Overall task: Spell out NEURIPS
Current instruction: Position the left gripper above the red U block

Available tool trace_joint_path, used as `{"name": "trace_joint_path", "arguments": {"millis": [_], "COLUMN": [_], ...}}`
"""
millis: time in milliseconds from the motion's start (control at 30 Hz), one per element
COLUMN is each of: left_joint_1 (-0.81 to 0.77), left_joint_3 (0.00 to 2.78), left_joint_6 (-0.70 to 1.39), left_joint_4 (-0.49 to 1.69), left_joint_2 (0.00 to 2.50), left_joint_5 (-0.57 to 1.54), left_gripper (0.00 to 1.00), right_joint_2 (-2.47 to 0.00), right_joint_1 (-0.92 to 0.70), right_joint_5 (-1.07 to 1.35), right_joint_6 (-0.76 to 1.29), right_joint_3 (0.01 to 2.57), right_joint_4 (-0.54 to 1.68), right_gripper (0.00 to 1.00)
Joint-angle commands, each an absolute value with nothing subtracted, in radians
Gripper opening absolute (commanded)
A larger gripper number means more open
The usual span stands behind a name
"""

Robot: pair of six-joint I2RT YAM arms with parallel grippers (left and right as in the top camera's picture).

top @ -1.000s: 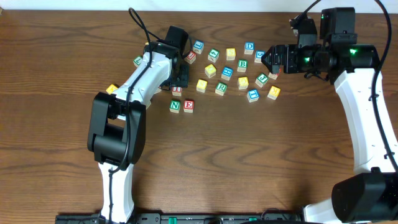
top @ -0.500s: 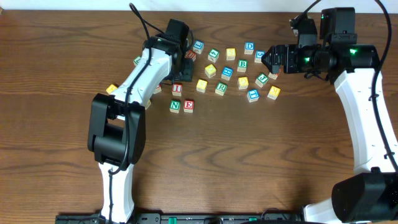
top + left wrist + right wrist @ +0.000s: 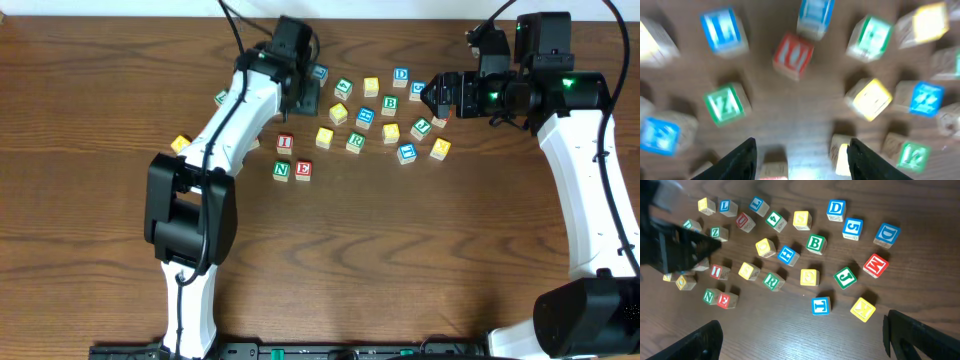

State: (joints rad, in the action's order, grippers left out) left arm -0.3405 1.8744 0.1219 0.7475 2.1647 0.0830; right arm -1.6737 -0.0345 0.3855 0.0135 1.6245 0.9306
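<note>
Lot: small wooden alphabet cubes (image 3: pixel 816 244), square-edged, pale matte faces with coloured borders and letters. Laid on a brown table (image 3: pixel 420 250) of streaked wood grain.

Green N cube (image 3: pixel 282 170) and red E cube (image 3: pixel 303 170): side by side, a small gap between them, in a short row running left to right, letters upright toward the near edge, on the near side of the scatter.

Red I cube (image 3: pixel 285 143): just behind the N, squared to it.

Green R cube (image 3: pixel 356 141): within the scatter, turned slightly askew.

Red U cube (image 3: pixel 793 56): blurred, rotated askew, ahead of the left gripper (image 3: pixel 801 157); black fingers apart, nothing between.

Right gripper (image 3: pixel 802 330): fingers wide apart, empty, above the scatter's right side.
</note>
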Motion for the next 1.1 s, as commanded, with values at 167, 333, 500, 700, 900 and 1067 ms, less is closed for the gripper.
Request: {"name": "trace_joint_path", "arguments": {"millis": [167,333,500,700,900,1067], "left_joint_1": [-0.339,-0.339,-0.339,-0.337,-0.337,-0.337], "left_joint_3": [2.011,2.011,2.011,2.011,2.011,2.011], "left_joint_6": [0.028,0.013,-0.046,-0.117,-0.176,-0.191], "left_joint_4": [0.746,0.746,0.699,0.613,0.585,0.578], "left_joint_2": [2.172,2.172,2.172,2.174,2.212,2.268], "left_joint_5": [0.01,0.01,0.011,0.01,0.01,0.01], "left_gripper": [0.58,0.58,0.58,0.58,0.58,0.58], "right_joint_2": [-1.674,-1.674,-1.674,-1.674,-1.674,-1.674], "right_joint_1": [-0.028,-0.028,-0.028,-0.028,-0.028,-0.028], "right_joint_5": [0.384,0.384,0.384,0.384,0.384,0.384], "right_joint_6": [0.002,0.002,0.002,0.002,0.002,0.002], "right_joint_3": [1.641,1.641,1.641,1.641,1.641,1.641], "right_joint_4": [0.933,0.933,0.933,0.933,0.933,0.933], "right_gripper": [0.99,0.99,0.99,0.99,0.99,0.99]}}
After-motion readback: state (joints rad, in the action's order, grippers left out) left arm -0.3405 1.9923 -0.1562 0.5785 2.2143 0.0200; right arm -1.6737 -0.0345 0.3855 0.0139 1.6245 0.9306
